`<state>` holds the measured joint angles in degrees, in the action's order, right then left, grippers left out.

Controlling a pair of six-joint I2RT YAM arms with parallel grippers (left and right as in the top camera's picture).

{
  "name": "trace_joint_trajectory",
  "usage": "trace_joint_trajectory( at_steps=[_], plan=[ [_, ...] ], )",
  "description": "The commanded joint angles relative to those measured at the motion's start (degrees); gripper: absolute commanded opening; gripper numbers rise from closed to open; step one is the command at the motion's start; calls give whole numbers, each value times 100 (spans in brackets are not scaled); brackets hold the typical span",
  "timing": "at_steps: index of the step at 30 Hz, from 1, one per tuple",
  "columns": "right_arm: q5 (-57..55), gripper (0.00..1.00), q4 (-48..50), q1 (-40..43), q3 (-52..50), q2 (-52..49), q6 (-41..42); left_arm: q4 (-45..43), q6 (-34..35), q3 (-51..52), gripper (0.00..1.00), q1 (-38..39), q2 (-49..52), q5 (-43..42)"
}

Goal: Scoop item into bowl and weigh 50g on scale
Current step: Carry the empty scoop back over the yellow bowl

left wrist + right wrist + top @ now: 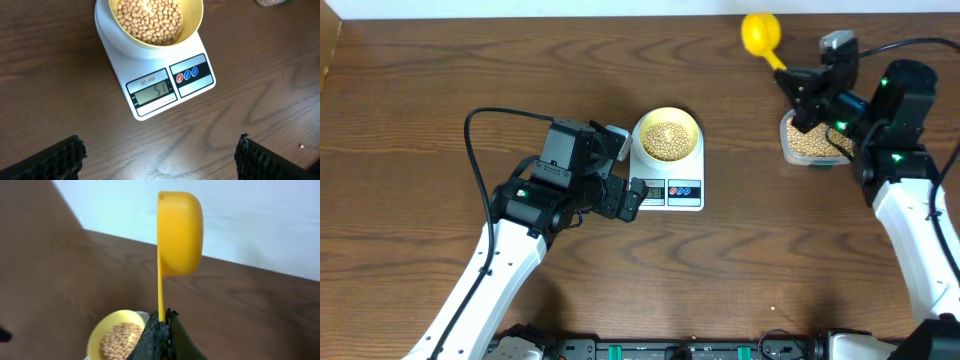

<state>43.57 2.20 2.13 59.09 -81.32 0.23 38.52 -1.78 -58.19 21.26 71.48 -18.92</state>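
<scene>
The pale yellow-green bowl (667,136) sits on the white scale (670,190), filled with tan beans (667,141). In the left wrist view the bowl (192,25) holds beans (150,20) and the scale (155,80) display reads 51. My left gripper (632,200) is open and empty just left of the scale; its fingers (159,157) frame bare table. My right gripper (798,92) is shut on the handle of a yellow scoop (760,35), held up at the back right; the scoop (180,232) looks empty. The bowl (97,332) shows beneath it.
A clear plastic tub of beans (810,145) stands at the right under my right arm. A single stray bean (301,146) lies on the wooden table. The table's far edge (620,18) runs behind the scoop.
</scene>
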Motion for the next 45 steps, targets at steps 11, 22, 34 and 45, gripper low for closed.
trace_joint_trajectory(
  at_steps=[11,22,34,45],
  plan=[
    [39,1,-63,-1274,22,-675,-293,-4,-79,-4,98,-20,0,44],
    [-2127,1,-1185,-2275,20,-699,-1919,-4,-76,-4,98,-20,0,44],
    [-2234,1,-1174,-2398,20,-1099,-1915,-4,-76,-4,98,-20,0,44],
    [-2376,1,-1187,-2422,20,-1342,-1912,-4,-79,-4,98,-20,0,44]
  ],
)
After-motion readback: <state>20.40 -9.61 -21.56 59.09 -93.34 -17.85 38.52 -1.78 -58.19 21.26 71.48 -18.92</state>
